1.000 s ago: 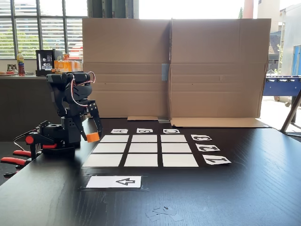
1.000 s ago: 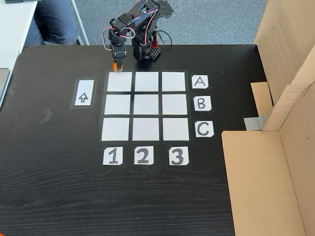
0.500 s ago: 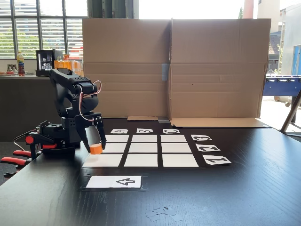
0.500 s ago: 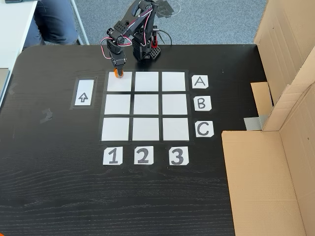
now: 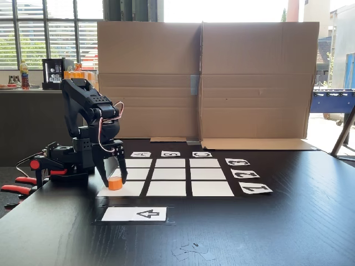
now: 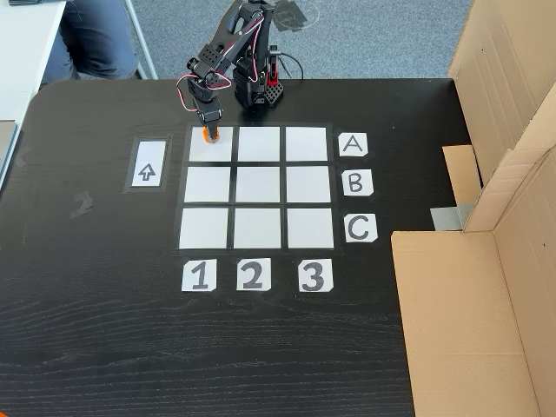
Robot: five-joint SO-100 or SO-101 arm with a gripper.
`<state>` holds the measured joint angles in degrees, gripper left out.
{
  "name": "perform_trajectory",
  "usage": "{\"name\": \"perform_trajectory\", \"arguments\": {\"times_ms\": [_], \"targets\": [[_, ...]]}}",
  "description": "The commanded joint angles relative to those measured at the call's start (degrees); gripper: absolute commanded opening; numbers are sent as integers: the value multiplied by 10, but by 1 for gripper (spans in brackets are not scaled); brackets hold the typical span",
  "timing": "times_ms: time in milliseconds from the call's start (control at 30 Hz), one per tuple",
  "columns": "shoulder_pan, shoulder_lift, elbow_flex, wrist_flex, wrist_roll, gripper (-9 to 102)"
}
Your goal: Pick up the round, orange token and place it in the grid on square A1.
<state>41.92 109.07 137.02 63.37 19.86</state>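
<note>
Fingers (image 5: 115,178) are clamped on the token (image 5: 115,183), which sits low over square A1 (image 6: 211,145), at its edge nearest the arm. Nudge it toward the cell's middle, set it flat on the surface, then open and lift straight up.

Looks like an office or break area turned into a demo/test spot. Dark wood-grain counter (image 5: 288,221) w/ a small robot arm (image 5: 89,133) fixed at one end. Cardboard sheets (image 5: 205,77) stand as a makeshift backdrop. Big windows w/ blinds (image 5: 39,27) behind; side bench w/ a coffee machine (image 5: 57,72) & bottles (image 5: 24,75). Blue roller conveyor at right of that fixed view. Grey carpet (image 6: 373,39) & a seated person's legs (image 6: 95,39) in the top-down fixed view.
</note>
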Motion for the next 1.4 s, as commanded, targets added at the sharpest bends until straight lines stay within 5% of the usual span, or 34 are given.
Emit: {"name": "perform_trajectory", "arguments": {"times_ms": [0, 1000, 1367], "targets": [[-5, 0, -20, -10, -5, 1], [-25, -37, -14, -48, -4, 2], [-19, -47, -5, -48, -5, 27]]}}
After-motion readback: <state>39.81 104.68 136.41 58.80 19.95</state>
